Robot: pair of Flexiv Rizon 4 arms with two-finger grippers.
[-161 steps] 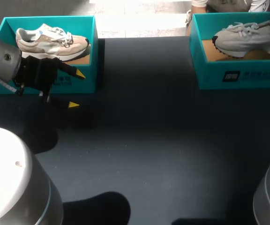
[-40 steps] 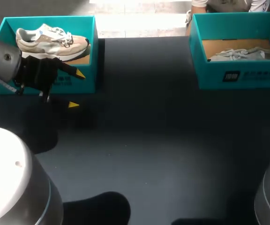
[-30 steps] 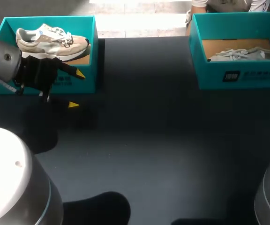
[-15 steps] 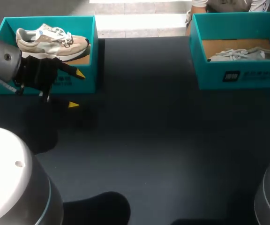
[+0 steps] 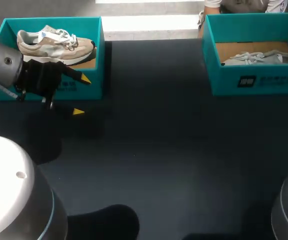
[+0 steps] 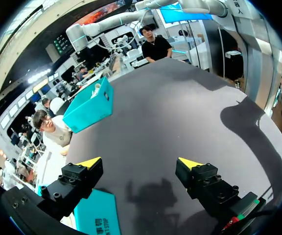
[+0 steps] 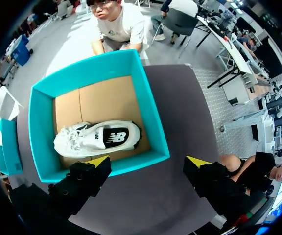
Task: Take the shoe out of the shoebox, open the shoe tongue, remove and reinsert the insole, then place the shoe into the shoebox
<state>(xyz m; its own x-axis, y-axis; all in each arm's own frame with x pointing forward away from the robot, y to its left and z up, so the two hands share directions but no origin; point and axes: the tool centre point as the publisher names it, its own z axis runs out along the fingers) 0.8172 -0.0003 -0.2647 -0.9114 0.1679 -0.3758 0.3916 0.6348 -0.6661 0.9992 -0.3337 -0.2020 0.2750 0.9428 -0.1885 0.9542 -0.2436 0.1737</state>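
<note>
Head view, left shoebox: the teal left shoebox [image 5: 49,20] is noted at the far left of the dark table [image 5: 154,150], open at the top.
Head view, beige sneaker: the beige sneaker [image 5: 56,45] is seen inside the left shoebox, upright on its sole.
Head view, left gripper: the left gripper [image 5: 82,95] is held just in front of the left shoebox's near wall. Its fingers are spread apart with nothing between them (one yellow tip overlaps the wall, the other is over the table).
Head view, right shoebox: the teal right shoebox [image 5: 256,82] is noted at the far right, well apart from the left one.
Head view, grey sneaker: the grey sneaker [image 5: 259,57] is seen low in the right shoebox, on its cardboard floor.
Left wrist view, left gripper: the fingers are seen wide apart, with only bare table between them. A corner of the left shoebox [image 6: 99,213] shows under one finger.
Left wrist view, right shoebox: it [image 6: 89,105] is seen ahead across the table. Its contents cannot be made out.
Right wrist view, right gripper: the right gripper [image 7: 148,161] is held above the right shoebox's [image 7: 148,110] nearer wall, fingers apart, nothing gripped.
Right wrist view, grey sneaker: the grey sneaker [image 7: 97,139] is seen on the cardboard floor in the half of the box nearer the gripper, with a dark patch at its middle. It rests on its sole.
</note>
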